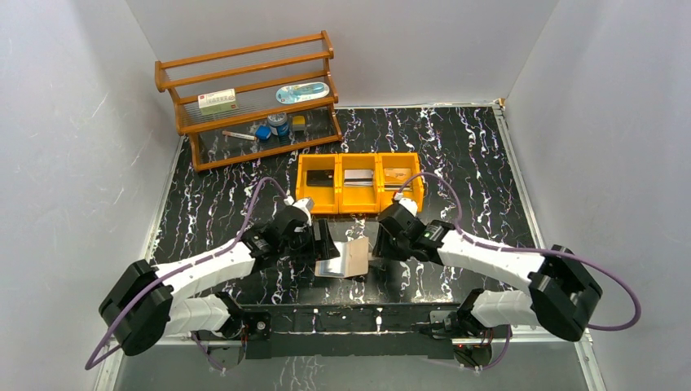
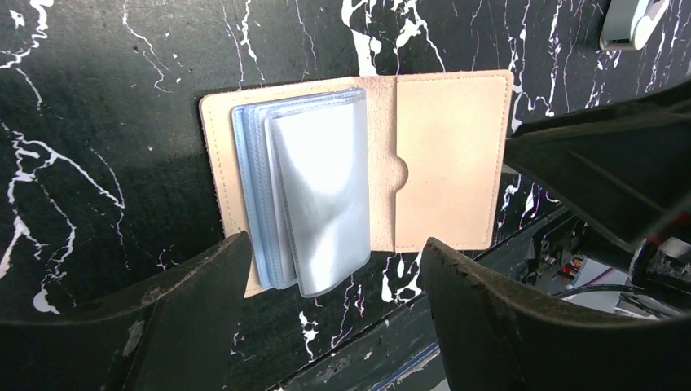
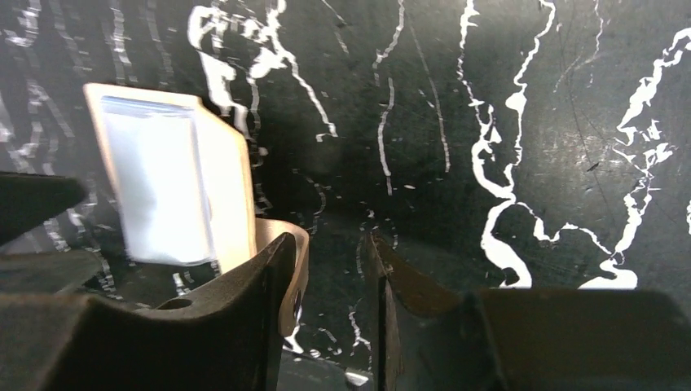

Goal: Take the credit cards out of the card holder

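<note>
Holder [image 1: 346, 261]: lay open on the table [image 1: 489, 187], near edge, between my two pincers; sleeve leaf flat, tan leaf tilted up.
Left pincer [image 2: 334, 246]: hung over the holder, jaws wide, gripping nothing.
Right pincer [image 3: 330, 244]: just right of the holder, jaws a narrow gap apart with part of the tan leaf between them; the raised leaf stood just beside its left finger [image 3: 244, 309].
Sleeves [image 2: 318, 195]: pale blue, and they looked empty from my left wrist.
Cards: dark [image 1: 319, 177], silvery [image 1: 358, 178] and tan [image 1: 398, 175], in the bin [image 1: 358, 208], far of the holder.
Done: by my judgement, most or all cards were out.
Left: the tan leaf's pocket; I could not tell whether a card hid there.
</note>
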`<control>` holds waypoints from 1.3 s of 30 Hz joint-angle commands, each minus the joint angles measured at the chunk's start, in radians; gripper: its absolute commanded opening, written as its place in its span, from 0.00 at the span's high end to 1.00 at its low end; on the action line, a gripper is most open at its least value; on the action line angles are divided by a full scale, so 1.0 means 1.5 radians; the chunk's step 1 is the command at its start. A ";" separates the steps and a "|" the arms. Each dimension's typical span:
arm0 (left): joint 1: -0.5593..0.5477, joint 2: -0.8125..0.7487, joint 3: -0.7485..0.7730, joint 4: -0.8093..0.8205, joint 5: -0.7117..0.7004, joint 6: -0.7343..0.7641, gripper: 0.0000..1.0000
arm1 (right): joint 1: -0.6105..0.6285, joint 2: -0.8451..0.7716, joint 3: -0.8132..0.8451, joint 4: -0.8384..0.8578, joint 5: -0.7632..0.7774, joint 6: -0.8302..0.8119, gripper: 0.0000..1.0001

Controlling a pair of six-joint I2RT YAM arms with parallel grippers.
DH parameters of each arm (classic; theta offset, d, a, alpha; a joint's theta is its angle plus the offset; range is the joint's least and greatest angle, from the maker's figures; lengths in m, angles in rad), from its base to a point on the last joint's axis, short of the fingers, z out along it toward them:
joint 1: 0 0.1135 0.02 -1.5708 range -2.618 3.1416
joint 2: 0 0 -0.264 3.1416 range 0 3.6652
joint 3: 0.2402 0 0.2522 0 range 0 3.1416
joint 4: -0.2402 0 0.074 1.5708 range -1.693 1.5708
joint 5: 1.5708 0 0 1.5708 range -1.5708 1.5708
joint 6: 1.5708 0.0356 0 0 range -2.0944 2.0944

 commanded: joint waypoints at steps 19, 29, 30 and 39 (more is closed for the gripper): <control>-0.002 0.016 -0.027 0.064 0.037 -0.025 0.30 | 0.001 0.064 0.100 0.112 -0.195 -0.049 0.63; -0.002 0.006 -0.022 0.060 0.031 -0.020 0.30 | 0.000 0.129 0.080 0.063 -0.135 -0.053 0.65; -0.002 0.010 -0.016 0.062 0.036 -0.017 0.30 | 0.000 0.129 0.079 0.058 -0.129 -0.054 0.65; -0.002 0.052 0.011 0.077 0.073 -0.007 0.30 | 0.000 0.132 0.058 0.073 -0.124 -0.043 0.64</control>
